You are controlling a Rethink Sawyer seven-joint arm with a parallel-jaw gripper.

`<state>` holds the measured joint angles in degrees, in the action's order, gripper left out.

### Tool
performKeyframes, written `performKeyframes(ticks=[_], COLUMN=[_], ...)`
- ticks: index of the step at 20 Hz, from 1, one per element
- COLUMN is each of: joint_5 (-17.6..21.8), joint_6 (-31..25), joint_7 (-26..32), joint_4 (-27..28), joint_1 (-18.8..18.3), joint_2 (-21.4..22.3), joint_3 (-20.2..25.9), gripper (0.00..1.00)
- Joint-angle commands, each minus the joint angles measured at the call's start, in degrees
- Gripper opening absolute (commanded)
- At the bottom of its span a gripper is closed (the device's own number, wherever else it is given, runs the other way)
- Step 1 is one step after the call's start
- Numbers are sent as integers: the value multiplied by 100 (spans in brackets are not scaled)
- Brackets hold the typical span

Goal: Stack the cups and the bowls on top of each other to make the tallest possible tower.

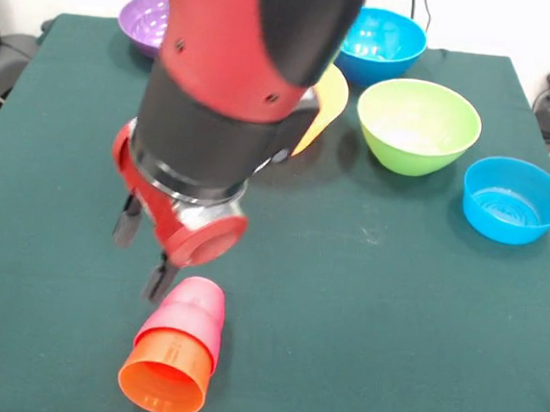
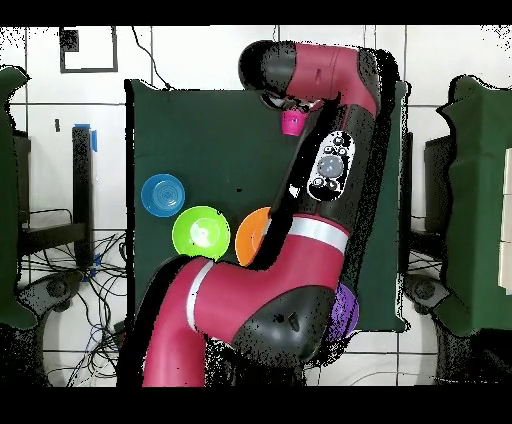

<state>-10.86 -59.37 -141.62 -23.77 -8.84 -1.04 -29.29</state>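
Observation:
A red-pink cup (image 1: 194, 310) and an orange cup (image 1: 166, 375) lie nested together on their side near the front edge of the green table (image 1: 363, 300). The orange cup's mouth faces the front camera. My gripper (image 1: 142, 252) hangs just above and left of the red-pink cup, open and empty, with one black finger (image 1: 160, 281) close to the cup's closed end. In the overhead view the red-pink cup (image 2: 292, 122) shows beside the arm and the gripper is hidden under it. The purple and lime green cups are out of view.
Bowls stand upright along the far and right sides: purple (image 1: 147, 19), blue (image 1: 381, 44), orange-yellow (image 1: 328, 100) partly behind the arm, lime green (image 1: 417, 122), and a second blue one (image 1: 514, 198). The small ribbed bowl is visible.

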Motion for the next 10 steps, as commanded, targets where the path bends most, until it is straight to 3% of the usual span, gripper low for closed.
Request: performKeyframes(ticks=[1,10], joint_5=[-226,-762], joint_6=[-588,-818], joint_7=[-1300,-1493], joint_4=[570,802], joint_1=[-124,-162], joint_2=[-438,-547], joint_3=[114,-200], gripper=[100,100])
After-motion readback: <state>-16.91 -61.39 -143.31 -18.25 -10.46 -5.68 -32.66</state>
